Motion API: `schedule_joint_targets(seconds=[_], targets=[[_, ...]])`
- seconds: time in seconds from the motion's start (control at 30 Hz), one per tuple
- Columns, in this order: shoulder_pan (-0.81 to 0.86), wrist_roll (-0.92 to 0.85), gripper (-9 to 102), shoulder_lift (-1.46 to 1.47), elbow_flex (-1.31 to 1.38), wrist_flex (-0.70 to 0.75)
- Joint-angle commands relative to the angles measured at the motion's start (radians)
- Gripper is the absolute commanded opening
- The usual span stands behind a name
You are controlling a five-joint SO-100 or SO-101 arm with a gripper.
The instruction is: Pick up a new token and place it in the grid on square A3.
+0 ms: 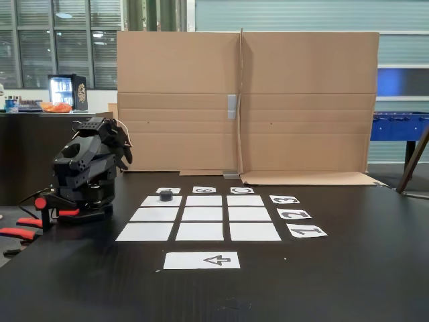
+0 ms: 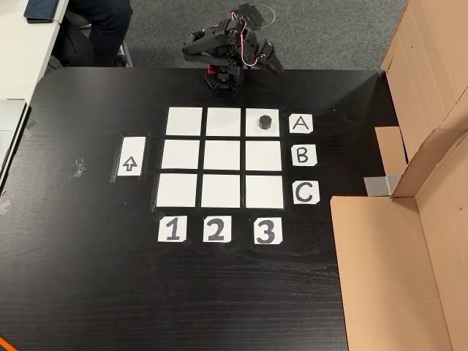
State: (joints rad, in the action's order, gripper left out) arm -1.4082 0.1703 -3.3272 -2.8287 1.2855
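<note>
Here the small dark hexagonal token [image 2: 265,121] sits on matte paper square A3 [image 2: 264,113]; my jaws [image 2: 272,62], folded back, look hard to read.

This looks like an office or shared workspace turned into a makeshift robotics test corner. A large black round-cornered table [image 2: 88,278] stands on grey carpet flooring [image 2: 329,33], and a folded brown cardboard screen [image 1: 244,100] is propped along one edge as a plain backdrop. In the fixed view, tall dark glass-panelled windows [image 1: 60,40] reflect ceiling lights, a small lit black drinks fridge [image 1: 67,91] sits on a dark counter [image 1: 27,144], and a blue table-football table [image 1: 401,126] stands at the right, as in a staff lounge. In the other view a white desk [image 2: 22,51] adjoins, with a seated person's dark-clothed legs [image 2: 99,25] beside it
</note>
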Motion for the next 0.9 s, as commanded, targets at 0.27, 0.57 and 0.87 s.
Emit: schedule_joint_targets(seconds=[0.27,0.57,0.87], targets=[[0.003,0.008,0,0.003,-0.023,-0.008],[0.006,0.008,-1,0.003,-0.038,-0.012],[0.006,0.008,-1,0.003,-0.038,-0.012]])
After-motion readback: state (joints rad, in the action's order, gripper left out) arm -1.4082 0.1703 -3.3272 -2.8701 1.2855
